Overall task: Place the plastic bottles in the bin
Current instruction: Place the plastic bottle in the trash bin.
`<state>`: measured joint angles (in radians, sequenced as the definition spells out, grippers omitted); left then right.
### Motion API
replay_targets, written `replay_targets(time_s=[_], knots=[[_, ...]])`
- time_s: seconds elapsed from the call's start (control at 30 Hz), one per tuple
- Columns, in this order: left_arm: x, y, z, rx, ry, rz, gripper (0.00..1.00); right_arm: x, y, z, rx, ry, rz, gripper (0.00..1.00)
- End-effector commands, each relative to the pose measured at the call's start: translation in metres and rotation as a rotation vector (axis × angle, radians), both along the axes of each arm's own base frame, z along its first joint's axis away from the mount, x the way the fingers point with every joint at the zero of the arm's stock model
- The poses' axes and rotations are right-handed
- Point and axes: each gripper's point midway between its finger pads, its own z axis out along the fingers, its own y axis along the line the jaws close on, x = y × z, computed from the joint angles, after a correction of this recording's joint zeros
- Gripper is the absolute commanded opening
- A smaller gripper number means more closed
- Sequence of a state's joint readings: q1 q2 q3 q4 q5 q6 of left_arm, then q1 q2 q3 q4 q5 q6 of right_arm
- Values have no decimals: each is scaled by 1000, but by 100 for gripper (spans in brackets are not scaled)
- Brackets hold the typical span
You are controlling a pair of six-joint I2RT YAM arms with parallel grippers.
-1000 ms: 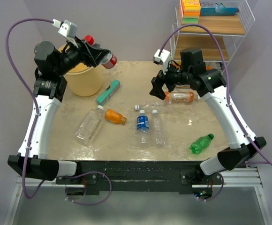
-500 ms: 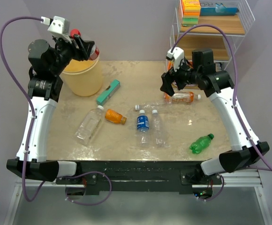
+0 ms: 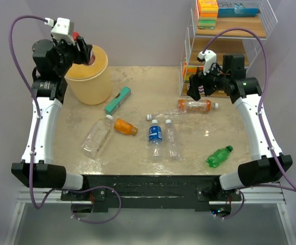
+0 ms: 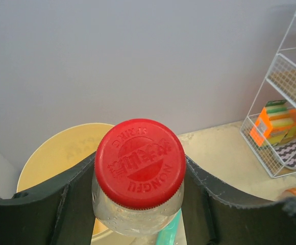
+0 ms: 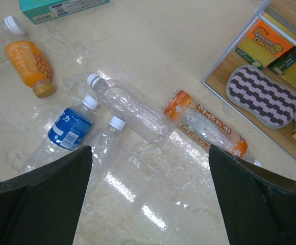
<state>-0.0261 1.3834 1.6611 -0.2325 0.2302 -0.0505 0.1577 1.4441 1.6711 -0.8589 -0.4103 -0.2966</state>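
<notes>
The left tool (image 3: 82, 53) is clamped on a clear bottle with a red cap (image 4: 139, 163), its two fingers (image 4: 69, 204) pressing the bottle's shoulders just under the cap. It holds the bottle raised above the round pale yellow bin (image 3: 89, 84), which stands at the far left corner of the counter (image 3: 138, 76). The right tool (image 3: 195, 88) stands wide, with nothing between its fingers (image 5: 46, 194). It hangs in the air near the white wire shelf rack (image 3: 189, 66), above the far right part of the counter. Just below it lies an orange-labelled clear bottle (image 3: 195, 106), and a slim clear bottle (image 3: 161, 116) lies almost end to end with that one. Nearer the arms lie a blue-labelled bottle (image 3: 155, 133) and another clear bottle (image 3: 172, 140), side by side. An orange bottle (image 3: 125, 126) and a large clear bottle (image 3: 97, 135) lie to the left, a green bottle (image 3: 219, 156) at the near right. A flat teal box (image 3: 118, 99) rests just beside the bin.
</notes>
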Motion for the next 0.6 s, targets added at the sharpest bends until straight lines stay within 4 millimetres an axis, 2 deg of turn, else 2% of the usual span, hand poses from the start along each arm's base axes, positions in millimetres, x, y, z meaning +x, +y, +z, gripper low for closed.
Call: replay_targets(time_s=[0.0,0.23,0.57], knots=[[13,23,9,31,-36,49,0,-1,-8,13,25,-47,-24,99],[40,50,-14,42,1,94,0,-3,-18,5,27,-34,-44,99],[88,67,-52,24,46,128,0,-5,-23,-5,18,-15,-57,99]])
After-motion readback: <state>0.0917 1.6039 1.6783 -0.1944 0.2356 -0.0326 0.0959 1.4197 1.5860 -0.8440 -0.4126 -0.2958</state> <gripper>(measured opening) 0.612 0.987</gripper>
